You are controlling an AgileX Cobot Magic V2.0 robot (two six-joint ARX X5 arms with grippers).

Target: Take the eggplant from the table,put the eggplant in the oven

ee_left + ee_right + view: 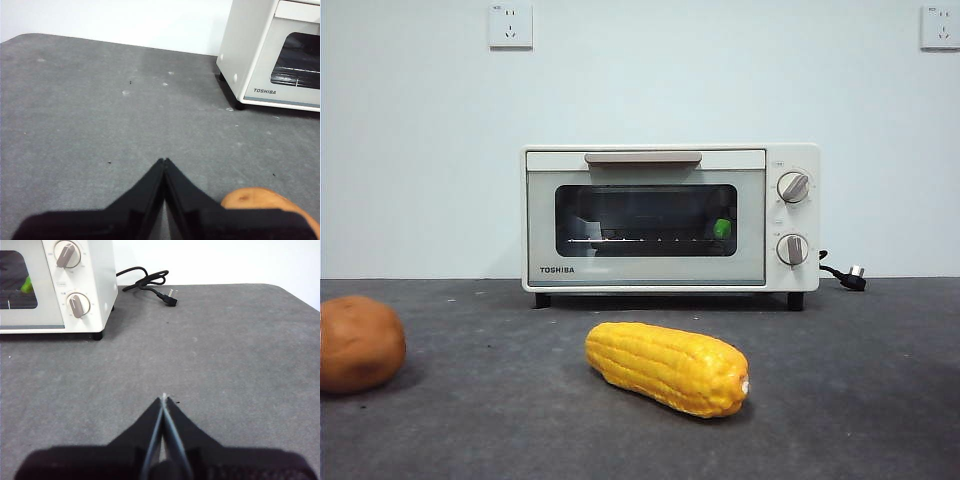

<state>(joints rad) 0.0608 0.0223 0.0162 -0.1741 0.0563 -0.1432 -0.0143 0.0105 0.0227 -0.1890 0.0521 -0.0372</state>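
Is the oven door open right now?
No, the oven door is shut flat against the front, and the eggplant's green cap shows only through its glass window.

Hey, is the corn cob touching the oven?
Apart. The front view shows a bare strip of table between the corn cob and the oven's feet behind it.

Desk (880, 400) looks matt grey, faintly rough, like felt; oven (545, 230) smooth cream casing, dark glossy glass; corn (667, 367) shiny, bumpy plastic.
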